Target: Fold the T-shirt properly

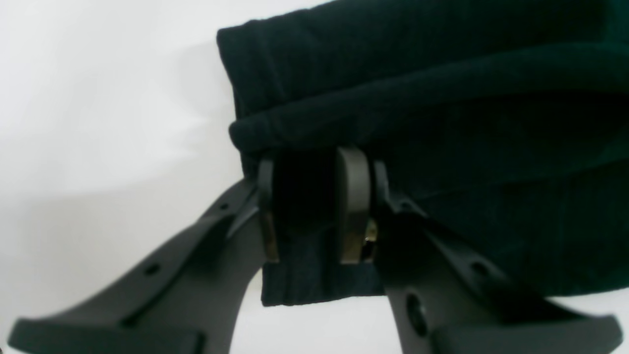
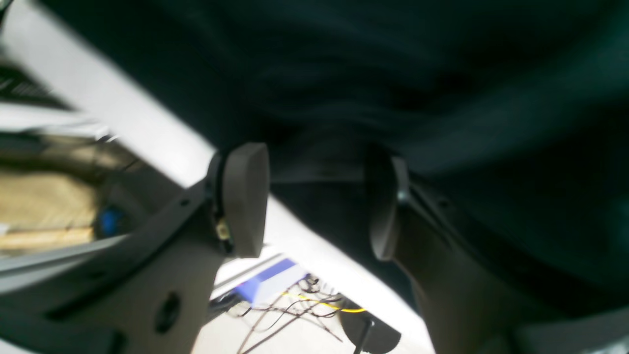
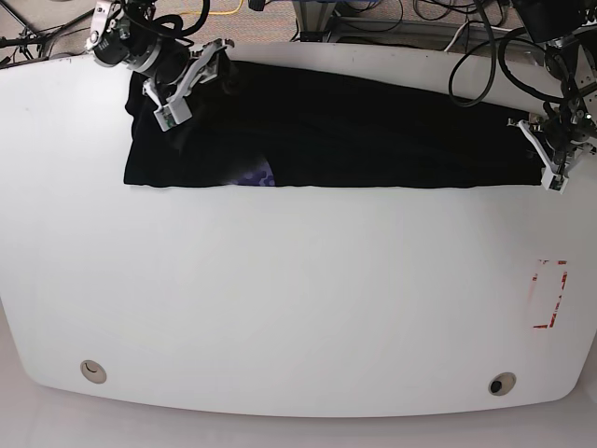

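Note:
The black T-shirt point(image 3: 354, 131) lies as a long folded band across the far part of the white table point(image 3: 298, 308). A bit of its blue-purple print point(image 3: 252, 175) peeks out at the band's near edge. At the band's end on the right of the base view, my left gripper point(image 3: 548, 154) hovers, partly shut and empty, above the T-shirt point(image 1: 442, 123); in its wrist view the left gripper point(image 1: 309, 164) has cloth showing through the gap between its pads. My right gripper point(image 3: 194, 86) stands open over the other end. In its wrist view the right gripper point(image 2: 314, 157) has its fingers wide apart over the T-shirt point(image 2: 393, 73).
A red rectangle outline point(image 3: 550, 294) is marked on the table near its right edge. Cables point(image 3: 485, 37) run along the far edge. Two small round holes point(image 3: 91, 371) point(image 3: 501, 384) sit near the front edge.

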Tool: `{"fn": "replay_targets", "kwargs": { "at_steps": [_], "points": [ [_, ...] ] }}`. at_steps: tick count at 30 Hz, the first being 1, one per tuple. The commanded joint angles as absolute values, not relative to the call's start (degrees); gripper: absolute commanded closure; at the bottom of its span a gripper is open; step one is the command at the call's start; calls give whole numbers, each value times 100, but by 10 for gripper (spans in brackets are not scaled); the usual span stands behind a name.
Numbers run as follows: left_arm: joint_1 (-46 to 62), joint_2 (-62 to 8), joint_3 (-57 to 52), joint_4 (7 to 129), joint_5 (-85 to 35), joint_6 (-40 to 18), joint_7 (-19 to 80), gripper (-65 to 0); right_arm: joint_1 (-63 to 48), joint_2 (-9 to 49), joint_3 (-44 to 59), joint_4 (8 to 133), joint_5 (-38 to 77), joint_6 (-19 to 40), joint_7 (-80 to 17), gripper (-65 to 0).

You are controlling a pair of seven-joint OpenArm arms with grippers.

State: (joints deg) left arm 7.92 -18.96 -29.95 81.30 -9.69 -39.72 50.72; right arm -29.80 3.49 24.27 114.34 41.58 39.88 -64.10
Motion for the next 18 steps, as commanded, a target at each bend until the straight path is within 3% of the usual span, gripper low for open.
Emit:
{"fn": "replay_targets", "kwargs": {
  "at_steps": [1, 12, 18],
  "points": [
    [936, -1833, -2914, 7916, -532, -4000, 5657, -144, -2985, 374, 2651, 11556, 4277, 4000, -6308, -311],
    [945, -1833, -2905, 7916, -532, -4000, 5657, -144, -2615, 567, 2879, 11556, 5877, 4000, -6325, -306],
    [945, -1833, -2897, 7916, -532, -4000, 5657, -144, -2220, 426, 2651, 11442, 5560, 4000, -6325, -306]
  ]
}}
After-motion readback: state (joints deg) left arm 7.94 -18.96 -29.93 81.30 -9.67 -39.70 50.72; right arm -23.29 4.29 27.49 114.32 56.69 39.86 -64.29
